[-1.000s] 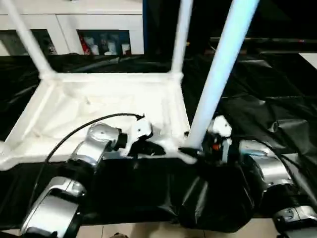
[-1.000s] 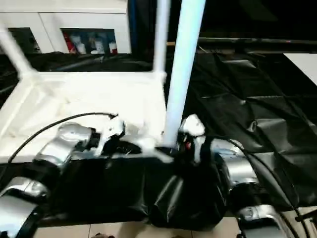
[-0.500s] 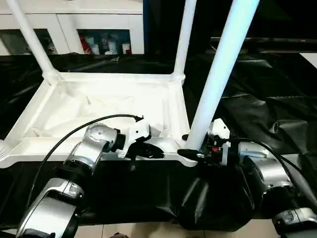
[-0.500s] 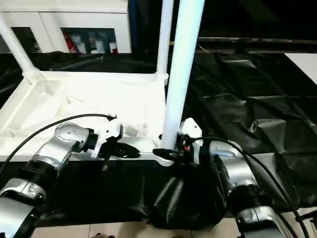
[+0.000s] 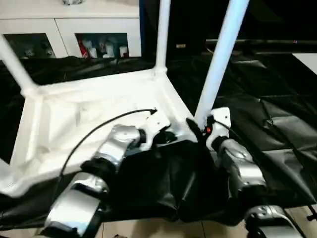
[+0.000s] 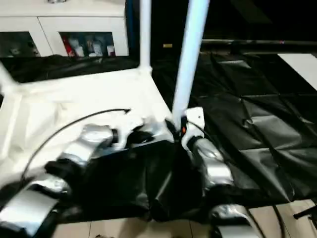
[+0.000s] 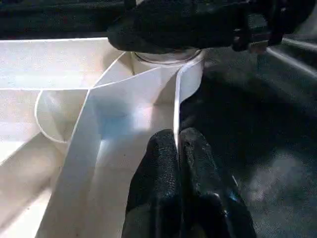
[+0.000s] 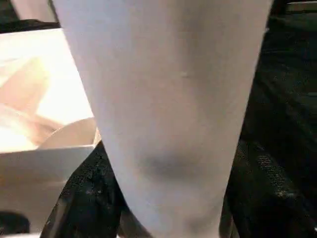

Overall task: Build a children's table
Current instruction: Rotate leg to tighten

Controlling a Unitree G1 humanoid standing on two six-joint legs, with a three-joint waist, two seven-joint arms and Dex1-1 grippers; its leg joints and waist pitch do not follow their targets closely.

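The white table top [image 5: 74, 111] lies upside down on black sheeting, its ribbed underside facing up. Legs rise from the far left corner [image 5: 15, 67] and the far right corner [image 5: 162, 34]. A third leg [image 5: 220, 59] stands in the near right corner socket [image 7: 166, 57]. My right gripper [image 5: 199, 128] is shut around this leg's base, a black finger [image 8: 81, 198] on each side of it. My left gripper [image 5: 167, 136] is shut on the top's thin near rim [image 7: 148, 94], just left of that socket, with its fingertips [image 7: 190, 148] pinching the edge.
Crumpled black plastic sheeting [image 5: 267, 114] covers the work surface to the right and in front. White cupboards with glass doors [image 5: 99, 34] stand behind. A black cable [image 5: 99, 130] loops over my left forearm. Pale floor [image 5: 148, 230] shows along the near edge.
The table top has turned. Its near right corner, with the held leg, has slid away from me, and the far left corner has swung left. Both arms have stretched forward, keeping their grips.
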